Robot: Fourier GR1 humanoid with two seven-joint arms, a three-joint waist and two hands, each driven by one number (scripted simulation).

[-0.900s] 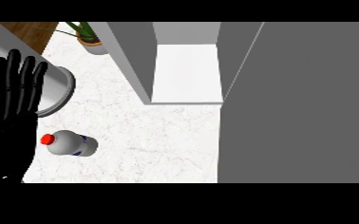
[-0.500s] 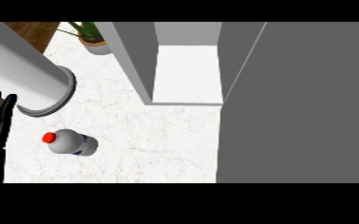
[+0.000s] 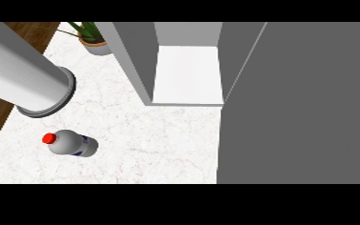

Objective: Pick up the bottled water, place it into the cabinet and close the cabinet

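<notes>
From my head view, the bottled water [image 3: 72, 144] stands upright on the white marble worktop [image 3: 155, 143] near the left edge, red cap on top, well apart from the cabinet [image 3: 188, 71] standing open at the far side with its grey door [image 3: 292, 105] swung out along the right. A grey-white cylinder stands at the far left edge beyond the bottle, and neither hand shows, so I cannot tell whether my fingers are released or clenched. A potted plant [image 3: 91, 38] sits at the far left corner, just beside the cabinet's wall.
</notes>
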